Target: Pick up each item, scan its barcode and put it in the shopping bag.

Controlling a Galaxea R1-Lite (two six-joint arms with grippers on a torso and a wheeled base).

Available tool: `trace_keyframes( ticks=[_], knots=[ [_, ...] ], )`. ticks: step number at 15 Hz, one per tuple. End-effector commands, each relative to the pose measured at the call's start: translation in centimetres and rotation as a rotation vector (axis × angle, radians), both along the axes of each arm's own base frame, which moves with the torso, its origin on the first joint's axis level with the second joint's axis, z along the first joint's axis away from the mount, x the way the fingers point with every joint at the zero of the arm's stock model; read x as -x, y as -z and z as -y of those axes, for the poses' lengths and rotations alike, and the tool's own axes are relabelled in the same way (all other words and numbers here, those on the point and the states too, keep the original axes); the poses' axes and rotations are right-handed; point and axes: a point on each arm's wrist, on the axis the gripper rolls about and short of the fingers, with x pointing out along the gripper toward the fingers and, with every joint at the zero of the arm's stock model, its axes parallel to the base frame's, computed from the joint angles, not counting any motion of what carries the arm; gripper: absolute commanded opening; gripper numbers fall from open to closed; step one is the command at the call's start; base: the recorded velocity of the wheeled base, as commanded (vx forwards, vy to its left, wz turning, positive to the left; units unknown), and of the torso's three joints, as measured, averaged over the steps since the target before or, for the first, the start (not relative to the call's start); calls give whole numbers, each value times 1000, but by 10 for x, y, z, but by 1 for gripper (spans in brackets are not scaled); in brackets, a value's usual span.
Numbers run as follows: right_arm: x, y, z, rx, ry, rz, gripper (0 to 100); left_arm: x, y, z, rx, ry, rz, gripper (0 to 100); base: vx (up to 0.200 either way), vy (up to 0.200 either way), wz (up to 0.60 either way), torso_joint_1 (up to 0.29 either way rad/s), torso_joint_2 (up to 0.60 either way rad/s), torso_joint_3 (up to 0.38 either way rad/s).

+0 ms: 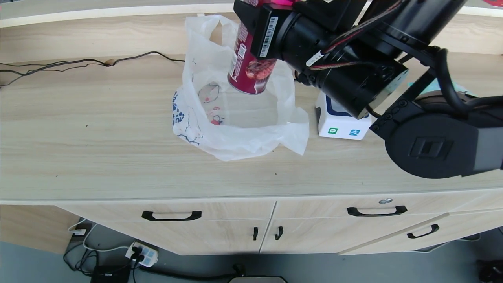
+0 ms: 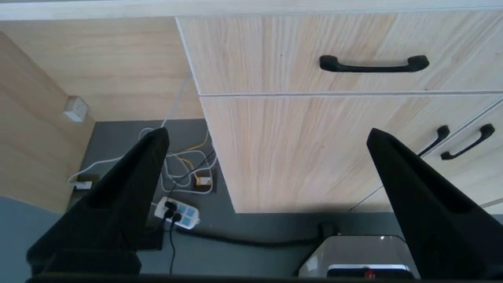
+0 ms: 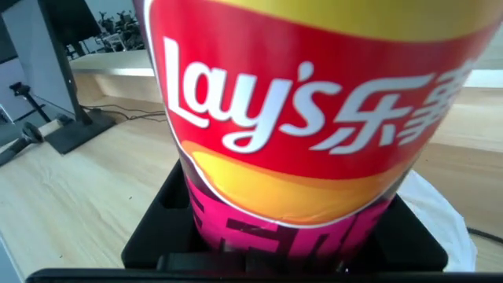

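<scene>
Right gripper (image 1: 259, 15): raised above the far side of the counter, clamped on the chip canister. In the right wrist view, black fingers (image 3: 157, 228) sit tight against both sides of the tube.
Chip canister (image 1: 249, 67): held off the counter, close to upright with a slight lean. The body is dark red with a printed label strip down one side. The right wrist view shows a red and yellow face above a pink band (image 3: 314, 118).
Canister position: the lower end is over the open mouth of the shopping bag. Whether that end is just above the rim or already below it cannot be told.
Shopping bag (image 1: 204, 59): thin white plastic with blue and red print, standing open on the counter with one handle loop up at the back. Its front edge is slumped and spread over the wood.
Scanner (image 1: 342, 125): small white box with a blue top, on the counter just beside the bag on the robot's right. It is partly covered by the right arm.
Left gripper (image 2: 267, 204): low, in front of the cabinet face below the counter. Its fingers (image 2: 126, 196) are wide apart with nothing between them.
Counter (image 1: 98, 129): light wood grain. Dark cables (image 1: 78, 63) trail along its far left part, one reaching up to the bag.
Cabinet front: drawers and doors with black handles (image 1: 171, 215).
Floor: a white power strip (image 1: 142, 253) with plugs and leads lies below the cabinet's left end.
</scene>
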Motion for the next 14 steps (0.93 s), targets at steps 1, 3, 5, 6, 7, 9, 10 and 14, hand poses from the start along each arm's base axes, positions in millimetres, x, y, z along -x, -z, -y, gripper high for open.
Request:
trace_keyframes(
  ticks=[1,3,5,6,7,9,10,14],
  knots=[
    [2,-10,14,-19,23,18,0,0,0,0,0,1,-1,100,0,0,0,0,0,0],
    [0,-12,19,-21,37,23,0,0,0,0,0,1,-1,100,0,0,600,10,2,5],
    [2,-15,23,-28,45,27,0,0,0,0,0,2,-1,100,0,0,600,2,2,5],
    [3,-16,25,-29,45,28,0,0,0,0,0,1,-1,100,0,0,600,2,2,2],
    [3,-16,26,-26,50,26,0,0,0,0,0,1,-1,100,0,0,600,2,7,-2],
    [3,-16,43,-3,95,32,0,0,0,0,0,1,-1,100,0,0,600,0,2,5],
    [2,-16,51,8,120,36,0,0,0,0,0,1,-1,100,0,0,0,0,0,0],
    [-4,-24,74,-113,116,-24,0,0,0,0,0,1,-1,100,0,0,0,0,0,0]
  ],
)
